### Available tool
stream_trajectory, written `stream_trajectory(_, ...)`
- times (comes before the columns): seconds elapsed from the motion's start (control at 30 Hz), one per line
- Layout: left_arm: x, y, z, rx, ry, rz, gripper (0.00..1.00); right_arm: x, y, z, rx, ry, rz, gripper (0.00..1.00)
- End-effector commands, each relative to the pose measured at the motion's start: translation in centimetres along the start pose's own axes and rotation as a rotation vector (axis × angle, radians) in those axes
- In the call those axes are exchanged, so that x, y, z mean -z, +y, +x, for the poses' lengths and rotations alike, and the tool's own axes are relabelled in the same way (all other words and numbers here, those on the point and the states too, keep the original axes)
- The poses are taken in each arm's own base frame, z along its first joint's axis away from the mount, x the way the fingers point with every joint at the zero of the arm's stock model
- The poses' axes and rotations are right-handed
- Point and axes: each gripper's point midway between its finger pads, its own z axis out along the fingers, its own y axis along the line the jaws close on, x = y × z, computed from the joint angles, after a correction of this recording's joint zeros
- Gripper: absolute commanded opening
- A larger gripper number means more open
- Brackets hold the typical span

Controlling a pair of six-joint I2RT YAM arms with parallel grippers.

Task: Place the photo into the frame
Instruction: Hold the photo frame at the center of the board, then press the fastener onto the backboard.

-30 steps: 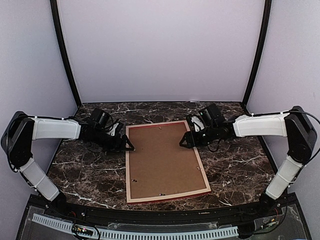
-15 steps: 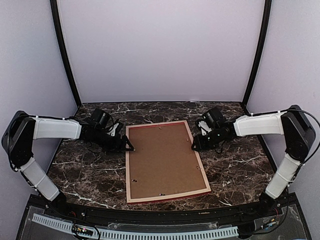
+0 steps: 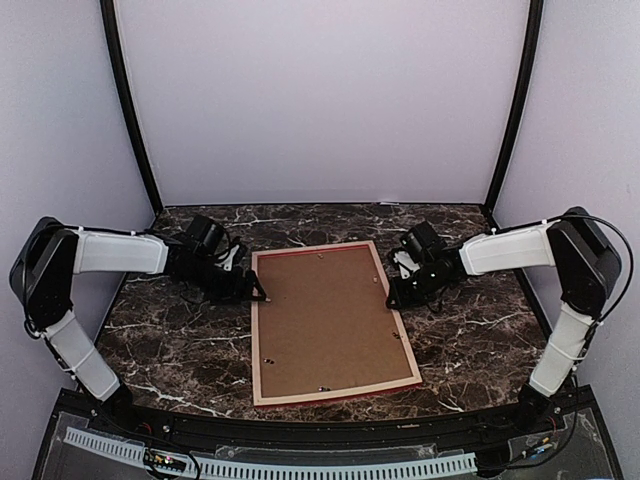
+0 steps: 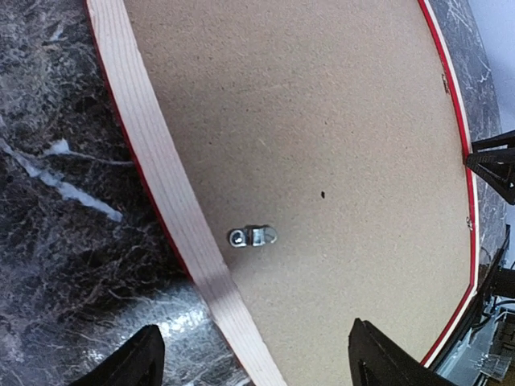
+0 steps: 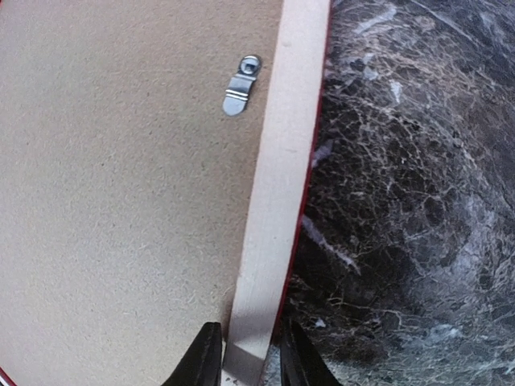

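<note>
Looking down from the top camera: shows the frame [image 3: 257, 350] lying flat and face-down at the middle of the dark marble table [image 3: 180, 340], pale wood back upward, with a thin red line along its near and right edges. Holds the brown backing board [image 3: 325, 315] inside its opening, covering whatever sits beneath. Places the left gripper [image 3: 258, 294] low at the frame's left rail and the right gripper [image 3: 393, 298] low at the right rail, both toward the far half, arms reaching in from either side. Leaves lilac walls [image 3: 320, 100] behind and beside the table.

Seen from the left wrist: spreads the black fingertips [image 4: 137, 362] wide, released, one over marble and the other over the board, straddling the pale rail without touching it. Shows a small metal turn clip [image 4: 252, 237] screwed to the board just inside that rail, and the opposite arm's dark tips across the board at the red far edge.

Seen from the right wrist: closes the fingers [image 5: 205, 358] narrowly on either side of the pale rail, not yet clenched on the frame. Shows a second clip [image 5: 241, 84] just inside the rail, farther along the board, and veined marble to the right
</note>
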Motion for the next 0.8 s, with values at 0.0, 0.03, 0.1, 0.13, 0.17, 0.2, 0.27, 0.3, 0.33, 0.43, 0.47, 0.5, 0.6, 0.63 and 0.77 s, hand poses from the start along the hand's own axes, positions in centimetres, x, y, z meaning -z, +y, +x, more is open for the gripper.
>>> stream_trajectory(0.0,0.6,0.7,-1.0,-0.046,-0.014,-0.083,0.82,-0.6,-0.9,0.7,-0.035,0.008,0.026,0.23)
stream_trajectory(0.03,0.6,0.8,-1.2,-0.052,-0.016,-0.091,0.82,-0.6,-1.0,0.8,-0.042,0.007,0.03,0.22)
stream_trajectory(0.1,0.6,1.0,-1.4,-0.059,-0.018,-0.109,0.82,-0.6,-1.2,1.1,-0.06,0.006,0.032,0.2)
stream_trajectory(0.13,0.6,1.1,-1.5,-0.06,-0.018,-0.116,0.82,-0.5,-1.2,1.3,-0.069,0.002,0.033,0.19)
stream_trajectory(0.17,0.5,1.2,-1.7,-0.062,-0.018,-0.121,0.82,-0.4,-1.3,1.4,-0.081,-0.003,0.032,0.18)
stream_trajectory(0.2,0.5,1.3,-1.8,-0.061,-0.018,-0.13,0.82,-0.3,-1.3,1.5,-0.092,-0.009,0.028,0.17)
stream_trajectory(0.27,-0.1,1.6,-1.9,-0.053,-0.01,-0.14,0.82,-0.1,-1.2,1.8,-0.118,-0.018,0.016,0.15)
stream_trajectory(0.3,-0.2,1.5,-2.1,-0.049,-0.011,-0.136,0.82,-0.1,-1.1,2.0,-0.128,-0.023,0.008,0.14)
stream_trajectory(0.33,-0.6,1.6,-2.0,-0.045,-0.003,-0.135,0.82,0.0,-1.1,2.1,-0.14,-0.026,0.002,0.13)
stream_trajectory(0.43,-1.1,1.5,-2.6,-0.038,-0.003,-0.132,0.82,0.0,-0.8,2.5,-0.167,-0.038,-0.014,0.11)
stream_trajectory(0.47,-1.4,1.4,-2.9,-0.035,-0.001,-0.134,0.82,0.0,-0.8,2.5,-0.176,-0.041,-0.017,0.1)
stream_trajectory(0.5,-1.5,1.5,-2.9,-0.033,0.003,-0.135,0.82,0.0,-0.8,2.6,-0.184,-0.046,-0.018,0.1)
stream_trajectory(0.6,-2.0,1.0,-3.1,-0.034,0.01,-0.13,0.82,0.0,-0.7,2.7,-0.211,-0.062,-0.028,0.08)
stream_trajectory(0.63,-2.1,1.0,-3.0,-0.034,0.016,-0.131,0.82,0.0,-0.6,2.7,-0.218,-0.069,-0.032,0.08)
stream_trajectory(0.77,-2.7,0.7,-2.5,-0.036,0.034,-0.148,0.82,-0.2,-0.4,2.9,-0.236,-0.076,-0.041,0.07)
